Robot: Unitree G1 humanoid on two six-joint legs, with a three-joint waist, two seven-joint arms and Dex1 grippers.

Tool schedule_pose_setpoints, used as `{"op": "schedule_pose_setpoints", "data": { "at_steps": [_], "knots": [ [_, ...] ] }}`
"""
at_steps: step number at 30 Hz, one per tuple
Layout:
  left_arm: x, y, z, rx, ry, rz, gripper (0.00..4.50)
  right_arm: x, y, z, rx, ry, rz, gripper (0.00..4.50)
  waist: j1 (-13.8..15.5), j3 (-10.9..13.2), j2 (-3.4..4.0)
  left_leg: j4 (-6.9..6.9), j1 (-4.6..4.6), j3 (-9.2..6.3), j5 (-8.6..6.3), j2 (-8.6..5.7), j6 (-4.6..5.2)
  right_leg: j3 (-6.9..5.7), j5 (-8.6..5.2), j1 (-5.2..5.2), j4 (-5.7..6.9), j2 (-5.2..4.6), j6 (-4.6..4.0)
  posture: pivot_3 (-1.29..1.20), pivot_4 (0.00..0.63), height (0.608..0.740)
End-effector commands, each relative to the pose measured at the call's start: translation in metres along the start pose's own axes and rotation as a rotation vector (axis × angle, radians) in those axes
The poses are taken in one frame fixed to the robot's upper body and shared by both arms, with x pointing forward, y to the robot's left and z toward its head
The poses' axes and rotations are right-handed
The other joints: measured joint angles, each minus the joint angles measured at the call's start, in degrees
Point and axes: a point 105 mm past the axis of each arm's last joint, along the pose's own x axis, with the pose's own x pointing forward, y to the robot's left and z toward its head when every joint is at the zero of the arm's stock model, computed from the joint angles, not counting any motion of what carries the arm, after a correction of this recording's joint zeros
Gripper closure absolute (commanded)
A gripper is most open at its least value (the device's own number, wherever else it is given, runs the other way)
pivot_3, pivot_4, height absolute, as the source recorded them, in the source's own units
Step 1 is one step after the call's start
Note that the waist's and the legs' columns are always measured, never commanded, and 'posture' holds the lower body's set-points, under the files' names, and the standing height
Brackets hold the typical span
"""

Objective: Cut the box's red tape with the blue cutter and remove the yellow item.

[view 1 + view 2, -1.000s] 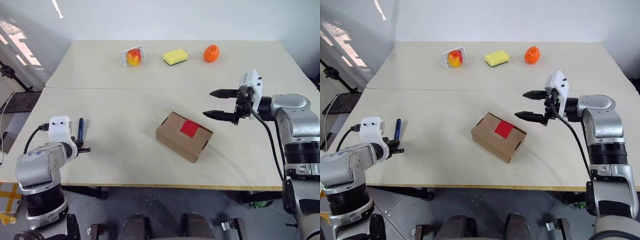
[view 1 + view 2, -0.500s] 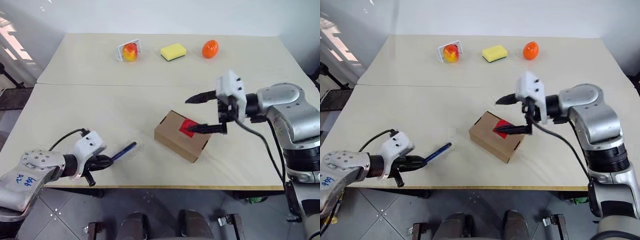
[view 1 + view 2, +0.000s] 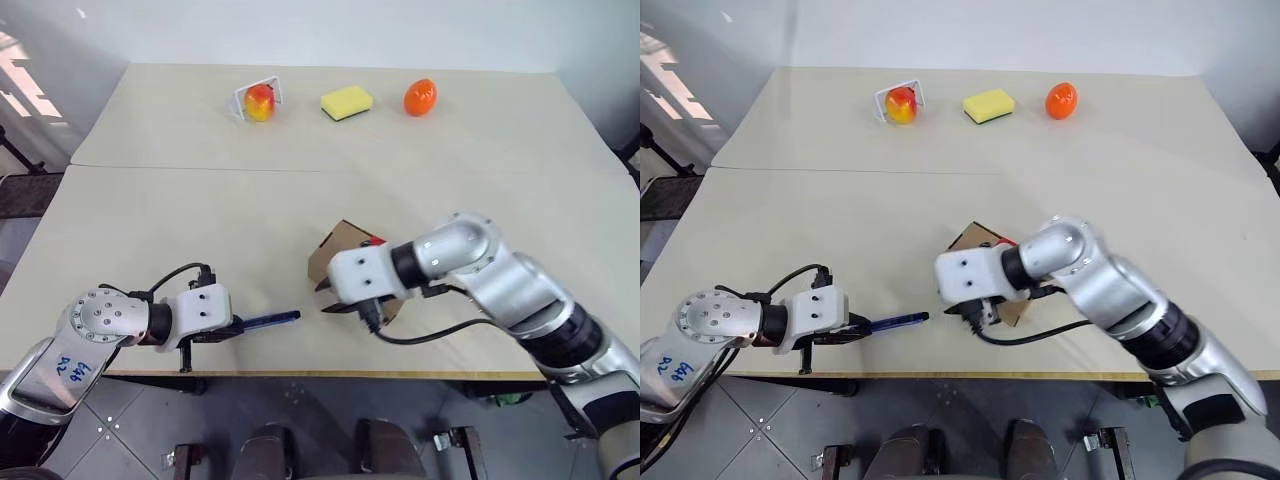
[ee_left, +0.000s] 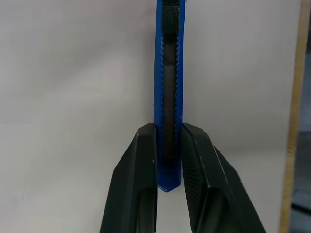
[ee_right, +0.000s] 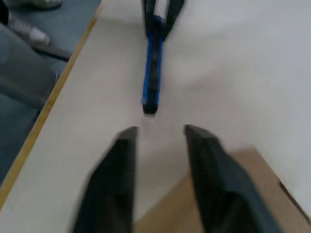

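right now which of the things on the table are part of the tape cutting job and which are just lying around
Part of the job:
- box, mostly behind the right arm
- red tape, a sliver showing
- blue cutter, clamped in the left gripper
- right gripper, over the box's near end

Just lying about, along the far edge:
- yellow sponge
- orange egg-shaped fruit
- red-yellow fruit in a white holder
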Motion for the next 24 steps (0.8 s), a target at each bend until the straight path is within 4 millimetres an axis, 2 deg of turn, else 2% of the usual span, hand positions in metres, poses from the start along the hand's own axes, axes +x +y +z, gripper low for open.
{"op": "schedule_pose_setpoints", "data": {
  "at_steps": [1,5,12,20,24],
  "knots": [
    [0.002,-0.006,-0.005,0.011,0.03,-0.022,4.13,0.013,0.002,0.007,-0.069,0.004,0.003,4.48,0.0,0.0,0.0,0.0,0.0,0.0,0.0,0.01,0.0,-0.01,0.0,0.0,0.02,0.0,0.0,0.0,0.15,0.74],
    [0.003,-0.012,-0.006,0.015,0.032,-0.053,4.13,0.036,-0.004,0.009,-0.141,0.002,-0.005,4.48,-0.2,0.0,0.0,0.06,0.06,0.04,0.0,0.03,0.0,-0.04,0.0,0.01,0.14,0.0,0.0,0.0,0.15,0.74],
    [0.002,-0.016,-0.003,0.007,0.023,-0.062,4.13,0.055,-0.004,0.008,-0.247,-0.001,0.019,4.48,-0.2,0.0,0.0,0.06,0.09,0.02,0.01,0.03,0.0,-0.06,0.0,0.01,0.19,0.0,0.0,0.0,0.15,0.74],
    [0.002,-0.019,0.0,0.004,0.005,-0.054,4.13,0.059,0.003,-0.004,-0.316,0.025,0.071,4.48,-0.3,0.0,0.0,0.07,0.1,0.01,0.01,0.04,0.0,-0.09,0.0,0.01,0.21,0.0,0.0,0.0,0.15,0.74],
    [0.002,-0.017,0.002,0.004,-0.005,-0.039,4.13,0.064,0.006,-0.004,-0.33,0.016,0.08,4.48,-0.3,0.0,0.0,0.07,0.13,0.01,0.01,0.04,0.0,-0.09,0.0,0.02,0.25,0.0,0.0,0.0,0.15,0.74]
  ]
}}
